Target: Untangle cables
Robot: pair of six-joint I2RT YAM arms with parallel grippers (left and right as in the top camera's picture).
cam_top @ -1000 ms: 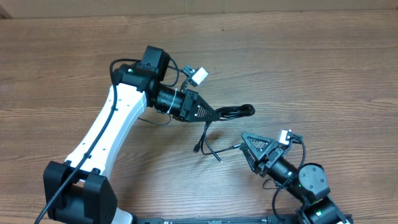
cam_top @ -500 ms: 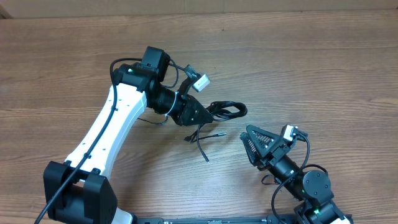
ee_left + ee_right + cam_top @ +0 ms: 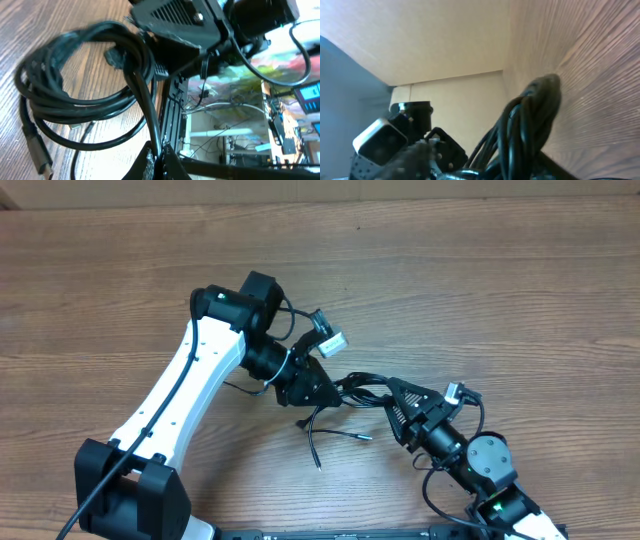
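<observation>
Jaws of the left gripper are pressed together on a strand of the cables; in the left wrist view that strand runs down from the coil and disappears between the fingers at the bottom edge of the picture. Jaws of the right gripper stand right at the far end of the same bundle, but I cannot tell whether they are apart or clamped on it: from above the bundle reaches in against the gripper's front, and the right wrist view shows only the black cords looming close and out of focus, with none of its own fingers clear. The cables hang above the middle of the wooden table, a knot of several black loops stretched between the two grippers. Seen from the left wrist, the loops form a loose coil of thin cords held in the air above the wood, with the right gripper's black vented housing just above it. From the bundle's left end, under the left gripper, a few loose strands trail toward the near edge of the table, their ends lying apart. A flat metal plug on one cord hangs in the air beside the coil.
</observation>
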